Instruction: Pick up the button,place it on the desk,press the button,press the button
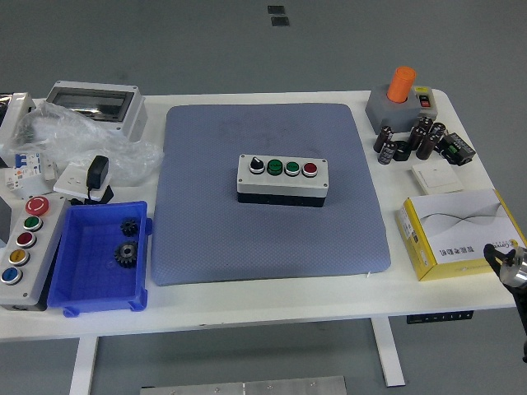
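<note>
The button box (282,178) is a grey and black case with a black knob, two green buttons and a red button on top. It lies flat in the middle of the blue mat (272,239). Nothing touches it. Only a metal piece of my right arm (506,257) shows at the lower right edge, over the yellow box; its hand is out of the picture. My left arm is out of view.
A blue bin (82,284) with two gears stands at the front left, beside a grey panel of coloured buttons (23,247). A yellow box (457,234), capacitors (408,141) and an orange-topped switch (401,90) stand at the right. A plastic bag (74,140) lies at the back left.
</note>
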